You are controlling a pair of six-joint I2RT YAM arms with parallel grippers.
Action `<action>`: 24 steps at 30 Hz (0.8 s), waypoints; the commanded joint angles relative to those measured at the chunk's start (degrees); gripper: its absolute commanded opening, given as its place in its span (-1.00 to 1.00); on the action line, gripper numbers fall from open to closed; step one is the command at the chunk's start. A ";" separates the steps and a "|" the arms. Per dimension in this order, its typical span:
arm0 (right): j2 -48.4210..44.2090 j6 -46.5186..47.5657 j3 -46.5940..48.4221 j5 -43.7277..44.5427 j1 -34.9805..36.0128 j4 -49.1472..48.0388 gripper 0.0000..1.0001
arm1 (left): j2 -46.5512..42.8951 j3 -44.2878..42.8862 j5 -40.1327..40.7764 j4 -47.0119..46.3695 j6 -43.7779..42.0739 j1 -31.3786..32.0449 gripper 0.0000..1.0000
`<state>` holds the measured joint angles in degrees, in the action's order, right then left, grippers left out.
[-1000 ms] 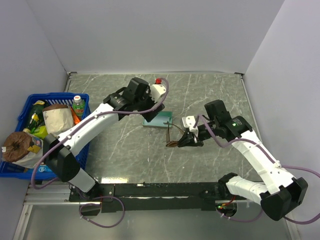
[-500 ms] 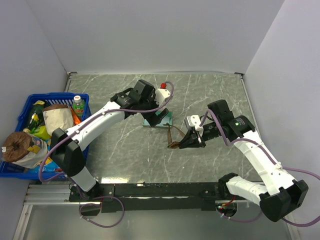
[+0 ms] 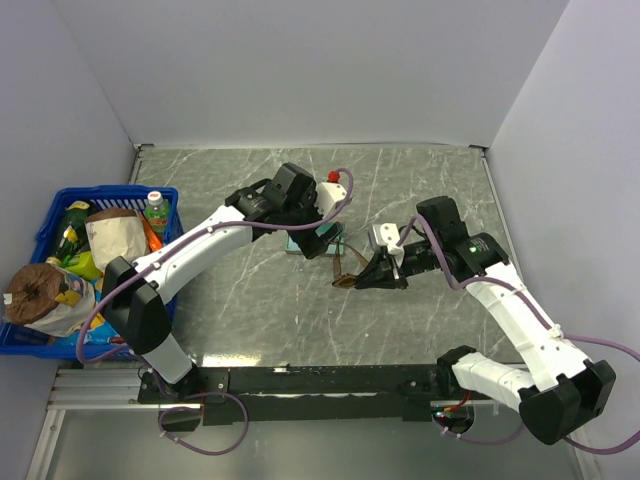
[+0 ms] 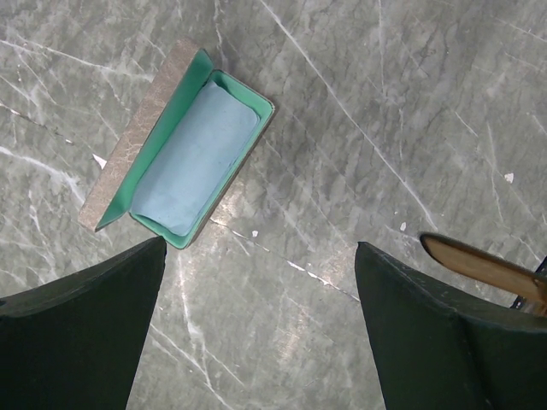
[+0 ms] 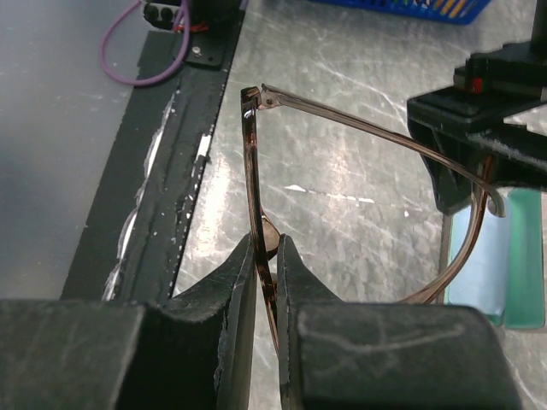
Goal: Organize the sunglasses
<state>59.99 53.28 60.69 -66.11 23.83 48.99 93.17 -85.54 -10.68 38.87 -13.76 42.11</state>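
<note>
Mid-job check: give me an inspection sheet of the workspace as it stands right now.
Surface: grey veined table; no damage seen.
Job's things: sunglasses pinched at the front frame, temple arms unfolded; open case with teal lining on the table, light blue cloth lying inside it.
Clutter: blue basket at the left edge, packed with bottles and bags.
Tools: left tool open, empty, above the table beside the case; right tool shut on the sunglasses.
Cables: purple cables along both arms and looped at the bases; none seen snagging the sunglasses.
Surroundings: plain pale walls on three sides; nothing else seen.
</note>
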 commanded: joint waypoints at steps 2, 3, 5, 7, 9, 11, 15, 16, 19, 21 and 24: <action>-1.71 -3.09 -1.53 1.24 -0.37 -7.59 -1.00 | -2.02 -1.39 -1.63 0.50 0.93 0.87 0.93; -1.63 -3.26 -1.54 1.50 -0.46 -7.68 -1.00 | -2.11 -1.39 -1.54 0.50 0.93 0.87 0.93; -1.45 -3.44 -1.54 2.03 -0.37 -8.12 -1.00 | -2.11 -1.21 -1.36 0.33 0.93 0.96 0.93; -1.36 -4.23 -1.80 2.64 -0.37 -8.91 -1.00 | -2.28 -1.12 -1.63 0.41 0.84 0.96 0.93; -1.19 -4.32 -1.89 3.00 -0.46 -9.18 -1.00 | -2.29 -0.95 -1.80 0.41 0.84 0.96 0.93; -1.01 -4.67 -1.89 3.35 -0.37 -9.53 -1.00 | -2.55 -0.95 -2.07 0.41 0.84 1.05 0.93; -1.01 -5.37 -2.15 4.05 -0.46 -10.49 -1.00 | -2.90 -1.12 -2.59 0.50 0.75 1.05 0.93; -0.84 -5.72 -2.24 4.32 -0.46 -10.84 -1.00 | -3.25 -1.12 -2.77 0.68 0.66 1.05 0.93; -0.66 -6.78 -2.50 5.46 -0.37 -11.90 -1.00 | -3.86 -1.30 -3.12 0.85 0.49 1.05 0.93; -0.49 -7.48 -2.68 6.33 -0.46 -12.60 -1.00 | -4.22 -1.39 -3.30 0.85 0.31 1.13 0.93; -0.31 -8.10 -2.85 7.22 -0.37 -13.57 -1.00 | -4.92 -1.30 -3.47 0.85 0.31 1.13 0.93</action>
<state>59.75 46.22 57.89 -59.68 23.83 39.70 91.42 -85.54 -12.36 39.20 -13.80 42.76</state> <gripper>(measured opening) 0.154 0.966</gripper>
